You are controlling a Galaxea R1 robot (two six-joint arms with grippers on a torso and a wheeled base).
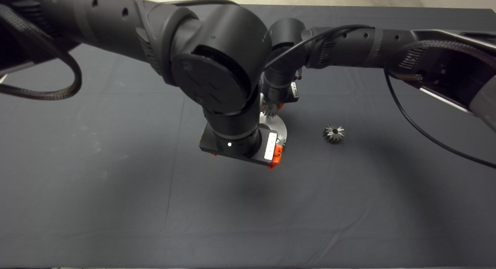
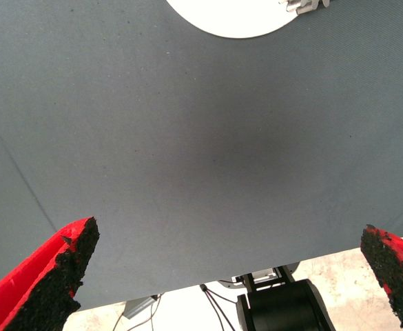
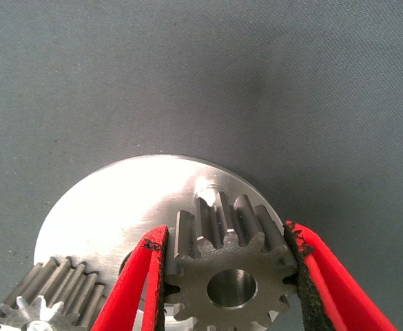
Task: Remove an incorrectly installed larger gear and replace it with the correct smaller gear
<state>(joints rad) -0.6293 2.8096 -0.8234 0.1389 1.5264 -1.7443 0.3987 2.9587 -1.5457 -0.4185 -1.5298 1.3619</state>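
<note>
Right gripper (image 3: 225, 276) is over the round silver base plate (image 3: 118, 214) near the mat's centre, fingers (image 3: 136, 289) clamped on the smaller gear (image 3: 229, 269). The gear sits squarely between the two black pads, one pad pressed against the teeth on each side, centre hole facing the wrist camera. In the right wrist view a short silver post (image 3: 208, 187) stands on the plate just beyond the gear; whether the gear touches the plate cannot be told. A second small silver gear (image 3: 46, 300) stands on the same plate just beside the held one, outside the fingers.

In the head view the right arm comes in from the right and its wrist hides most of the grasp; only a toothed silver edge (image 1: 271, 111) shows below it.

The larger gear (image 1: 333, 133) lies alone on the dark mat (image 1: 116, 191), off the plate, to the picture's right of it and well apart from both grippers.

Left gripper (image 2: 222, 276) hovers at the near edge of the plate (image 1: 281, 131), fingers (image 2: 56, 276) spread wide with nothing between them. Its wrist view shows bare mat, the plate's rim (image 2: 229, 21) and the floor beyond the table edge.
</note>
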